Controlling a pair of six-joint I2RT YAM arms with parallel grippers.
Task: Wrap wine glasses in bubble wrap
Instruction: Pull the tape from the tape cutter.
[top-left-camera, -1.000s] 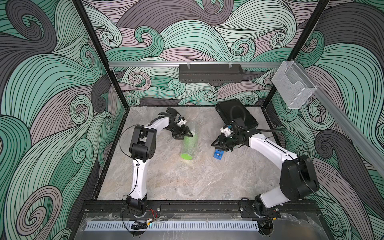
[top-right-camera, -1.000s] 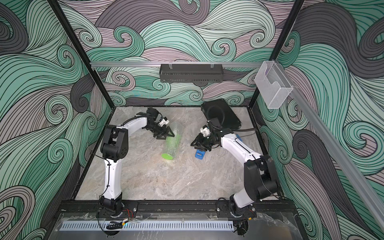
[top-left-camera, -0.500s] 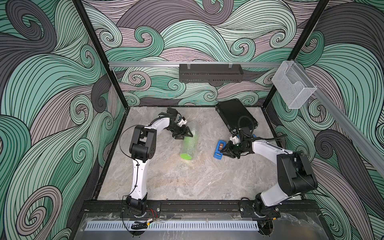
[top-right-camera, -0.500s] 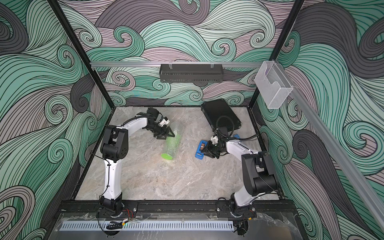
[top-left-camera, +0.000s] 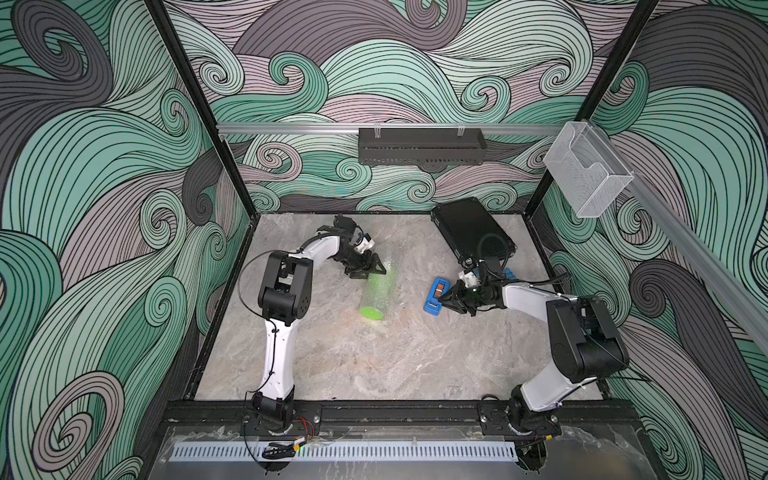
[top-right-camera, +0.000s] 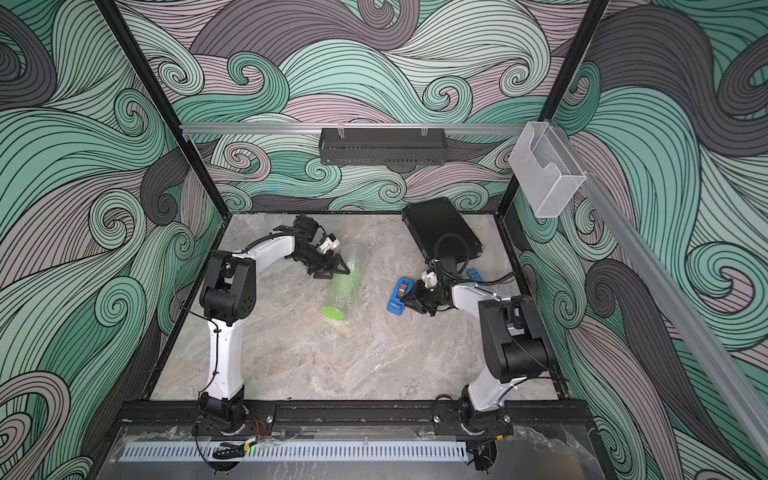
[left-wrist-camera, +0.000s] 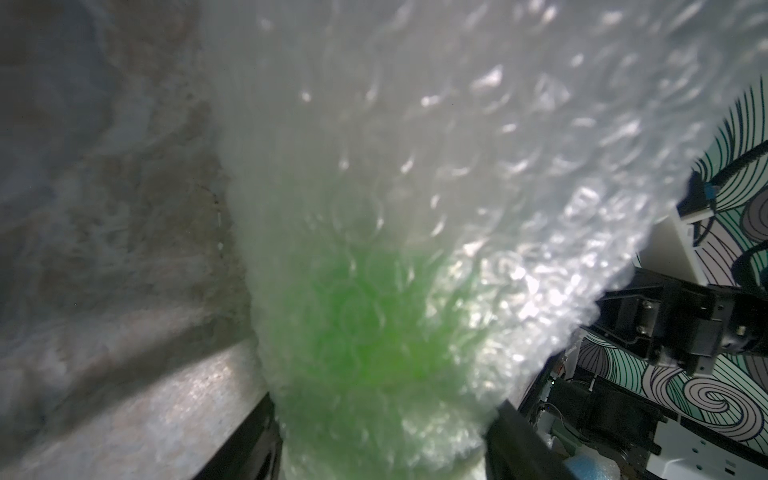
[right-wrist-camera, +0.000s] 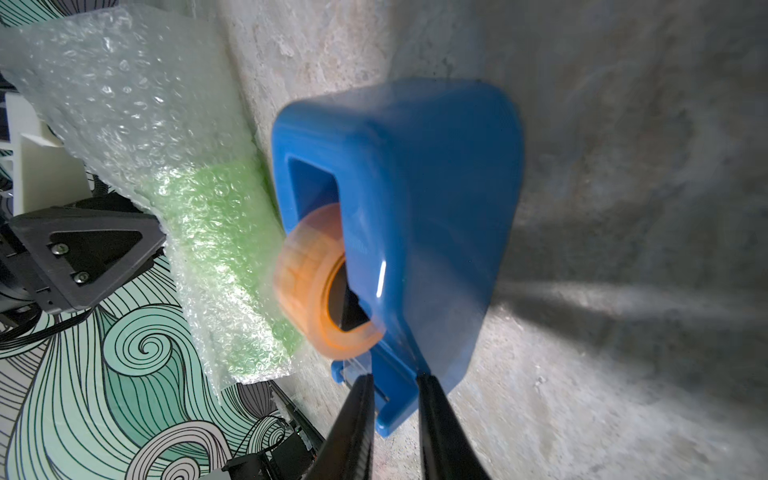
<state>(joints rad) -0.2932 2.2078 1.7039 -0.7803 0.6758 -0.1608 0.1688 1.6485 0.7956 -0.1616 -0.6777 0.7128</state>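
Over the marble table (top-left-camera: 374, 365), the right arm had swung off its hover above the blue tape dispenser (top-left-camera: 435, 296) and dropped low beside it, forearm nearly level. The left arm had not moved. The bubble wrap (top-left-camera: 380, 286) lay rolled around the lime goblet (top-left-camera: 371, 312) (foot showing at the near end), clamped wide by the left gripper (top-left-camera: 370, 271). The right gripper (right-wrist-camera: 395, 382) had narrowed astride the dispenser's cutter end, though whether it had gripped could not be told. Taping the roll seemed next.
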